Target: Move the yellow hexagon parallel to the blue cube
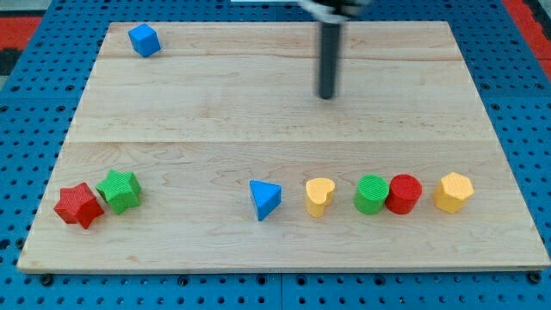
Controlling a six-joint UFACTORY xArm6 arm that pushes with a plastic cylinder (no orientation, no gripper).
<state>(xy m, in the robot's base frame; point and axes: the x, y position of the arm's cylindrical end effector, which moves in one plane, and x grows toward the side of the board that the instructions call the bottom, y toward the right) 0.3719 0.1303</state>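
The rod stands upright over the far centre-right of the tabletop, my tip resting well apart from every block; there is no gripper to read. The yellow hexagon sits at the right end of the near row, close to the right edge. The blue cube lies at the far left corner. Bare wood spans between them. A red cylinder sits just left of the hexagon.
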